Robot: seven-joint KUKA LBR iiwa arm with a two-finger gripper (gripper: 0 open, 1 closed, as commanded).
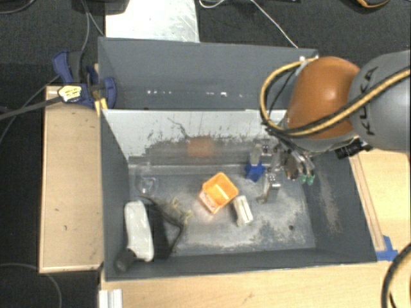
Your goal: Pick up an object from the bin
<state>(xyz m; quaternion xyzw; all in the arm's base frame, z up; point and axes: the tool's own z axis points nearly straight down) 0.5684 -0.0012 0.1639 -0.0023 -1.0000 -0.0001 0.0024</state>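
Block, small & blue (pixel 255 171), sits on the floor of the grey bin (pixel 192 76) near the back wall, right of centre. It's the nearest thing to the gripper (pixel 272 183), which on my feed hangs just beside it on its right, tip pointing down at the floor. Can't tell from here whether the gripper is spread or closed.

Orange cup-like piece (pixel 218 192) lies tilted approx mid-bin, front-left of the block, w/ a small white cylinder (pixel 243 210) just beside it at front-right. Clear plastic item (pixel 148 186) lies further left, near the left wall. Front-left corner has a whitish oblong pack (pixel 138 230) w/ a black strap-like thing (pixel 166 226) against it. Orange wrist cover (pixel 321 98) & yellow-black cables (pixel 264 101) hang over the bin's right side.
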